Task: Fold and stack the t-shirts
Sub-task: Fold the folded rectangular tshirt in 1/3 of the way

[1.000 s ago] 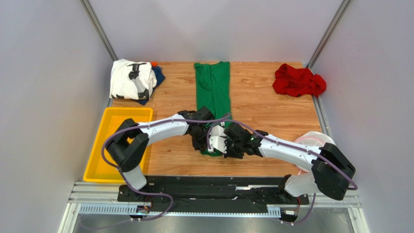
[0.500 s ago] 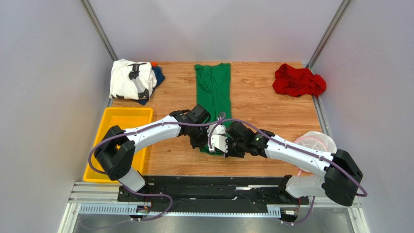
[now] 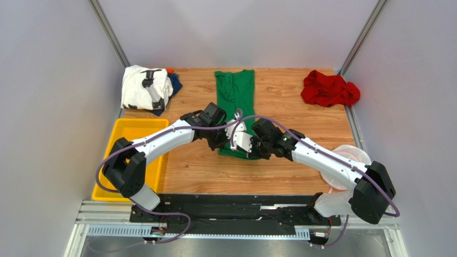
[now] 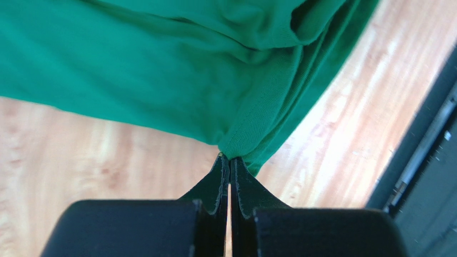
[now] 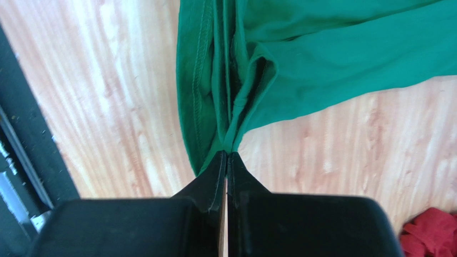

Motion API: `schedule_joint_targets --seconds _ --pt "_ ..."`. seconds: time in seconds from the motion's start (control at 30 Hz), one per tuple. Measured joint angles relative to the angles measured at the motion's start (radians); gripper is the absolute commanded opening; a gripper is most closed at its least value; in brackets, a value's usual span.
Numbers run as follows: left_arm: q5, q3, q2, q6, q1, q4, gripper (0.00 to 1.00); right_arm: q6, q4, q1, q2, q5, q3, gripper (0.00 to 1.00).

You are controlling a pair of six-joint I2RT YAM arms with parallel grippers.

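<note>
On the counter point(image 3: 300, 128), two hands are clamping the green t-shirt's near end

Along the middle of the wooden counter, the green t-shirt point(image 3: 236, 96) is lying as a long narrow strip, its collar end reaching the far edge and its other end running toward the arms. The left hand point(image 4: 229, 160) is pinching that near end on its left side, jaws pressed together on a bunched corner of green cloth. The right hand point(image 5: 226, 156) is doing the same on the right side, jaws closed on several gathered layers with a stitched hem running alongside them. In both wrist views the fabric is fanning out from the fingertips, with bare wood showing beneath and beside it. From above, the two arms are reaching inward from either side, so the hands are sitting near each other over the shirt's near end.

At the far left corner, the white t-shirt point(image 3: 140, 85) with black print is resting in a loose heap, and the dark blue t-shirt point(image 3: 175, 83) is poking out from under its right side. At the far right corner, the red t-shirt point(image 3: 328, 89) is lying crumpled, well apart from the green one. A yellow tray point(image 3: 120, 160) is sitting at the near left on the counter, and a mesh basket point(image 3: 348, 155) is showing at the near right, partly behind the right arm.
</note>
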Motion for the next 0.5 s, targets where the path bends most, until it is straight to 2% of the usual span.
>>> schedule_joint_targets --seconds 0.2,0.5 --pt "-0.024 0.09 0.018 0.002 0.068 0.022 0.0 -0.024 0.003 -0.078 0.072 -0.01 0.109 0.0" --pt "-0.072 0.284 0.215 0.019 0.164 0.048 0.0 -0.088 -0.008 -0.184 0.326 -0.028 0.323 0.0"
